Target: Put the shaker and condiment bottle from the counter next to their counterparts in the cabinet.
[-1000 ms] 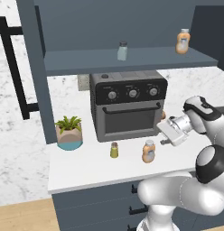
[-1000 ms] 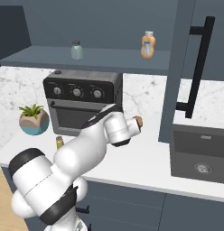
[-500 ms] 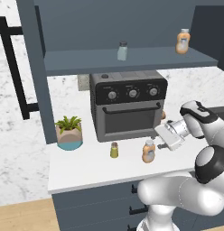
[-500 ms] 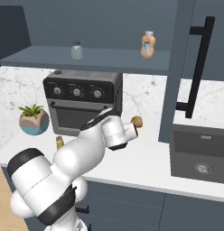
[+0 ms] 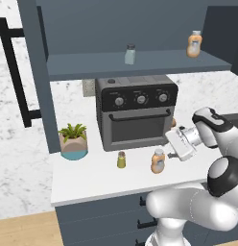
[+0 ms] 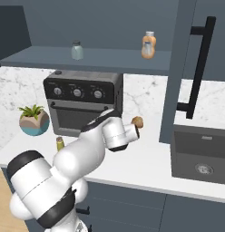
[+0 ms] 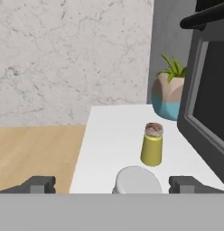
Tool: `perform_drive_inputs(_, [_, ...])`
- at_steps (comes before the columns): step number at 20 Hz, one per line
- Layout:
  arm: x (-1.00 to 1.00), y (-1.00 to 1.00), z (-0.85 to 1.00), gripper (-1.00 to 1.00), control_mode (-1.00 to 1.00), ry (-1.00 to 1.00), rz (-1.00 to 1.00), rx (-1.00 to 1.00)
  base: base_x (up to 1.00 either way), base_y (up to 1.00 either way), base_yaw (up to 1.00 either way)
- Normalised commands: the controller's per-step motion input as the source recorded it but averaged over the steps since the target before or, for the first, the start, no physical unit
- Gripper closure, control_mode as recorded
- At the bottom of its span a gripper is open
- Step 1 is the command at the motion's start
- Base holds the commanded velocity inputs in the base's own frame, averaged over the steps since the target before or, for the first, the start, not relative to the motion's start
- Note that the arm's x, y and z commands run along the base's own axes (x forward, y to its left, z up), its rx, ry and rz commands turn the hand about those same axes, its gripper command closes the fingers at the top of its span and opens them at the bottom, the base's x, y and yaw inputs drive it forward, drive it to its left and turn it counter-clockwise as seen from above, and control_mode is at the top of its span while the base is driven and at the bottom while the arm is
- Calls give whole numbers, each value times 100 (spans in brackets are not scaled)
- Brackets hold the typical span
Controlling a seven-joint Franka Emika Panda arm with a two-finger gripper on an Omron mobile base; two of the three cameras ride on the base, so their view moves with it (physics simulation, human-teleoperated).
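The gripper (image 7: 112,185) is held spread wide, its two dark fingertips (image 7: 38,184) seen far apart at the bottom of the hand view, with nothing pinched between them. Between the tips, just ahead, the light grey cap of the condiment bottle (image 7: 137,180) is seen from above; whether the tips touch it cannot be told. In the left base view the condiment bottle (image 5: 158,161) is found upright on the counter (image 5: 92,180), towards the front edge and in front of the toaster oven (image 5: 135,111), with the hand just beside it on the right.

Further along, the shaker (image 7: 152,144) is seen upright on the worktop, apart from the bottle and near the oven's front. Bare white worktop is left between the shaker and the front edge, and between it and the left end of the counter, where the slab drops off to a wood floor (image 7: 37,153).

Beyond the shaker, a potted plant (image 5: 73,141) is placed near the left back corner, beside the open cabinet door (image 5: 25,77).

Above, on the shelf of the cabinet (image 5: 135,62), the grey-blue shaker (image 5: 130,54) is set near the middle and the second orange bottle (image 5: 194,44) towards the right end, well apart, with open shelf between them.
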Motion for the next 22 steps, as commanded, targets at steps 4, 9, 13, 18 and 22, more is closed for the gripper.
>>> perform_drive_inputs(4, [40,0,0,-100,-100,0,-1,0,0,0,0])
perform_drive_inputs(9, [24,0,0,-100,-100,0,0,0,0,0,0])
perform_drive_inputs(13, [0,0,-9,-100,-100,0,0,1,0,0,0])
perform_drive_inputs(18, [0,0,-24,-100,-100,0,0,0,0,0,0])
perform_drive_inputs(22, [0,0,-13,-100,-100,0,0,0,0,0,0])
